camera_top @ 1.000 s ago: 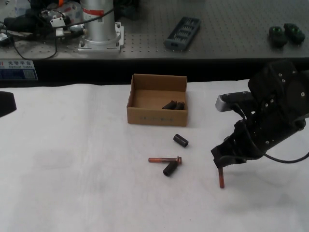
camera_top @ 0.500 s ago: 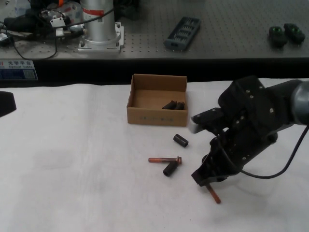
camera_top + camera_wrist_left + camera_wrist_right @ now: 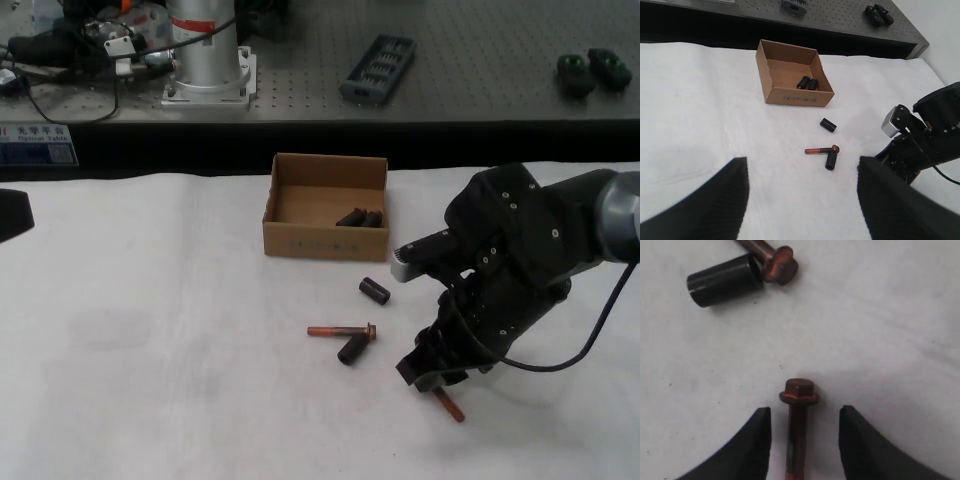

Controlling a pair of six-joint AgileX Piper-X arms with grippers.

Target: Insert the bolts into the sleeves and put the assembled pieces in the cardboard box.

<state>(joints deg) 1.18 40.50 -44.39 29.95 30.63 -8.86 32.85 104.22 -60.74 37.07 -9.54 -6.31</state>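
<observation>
Bolt [image 3: 798,420] between parted right jaws, ungripped | high view: arm [image 3: 520,260] covers head | left jaws wide, empty

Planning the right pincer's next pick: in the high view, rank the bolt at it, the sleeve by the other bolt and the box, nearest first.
1. Bolt, lying between the fingers of the right pincer.
2. Sleeve, to its left, beside the other bolt.
3. Box, farther back and left.
</observation>
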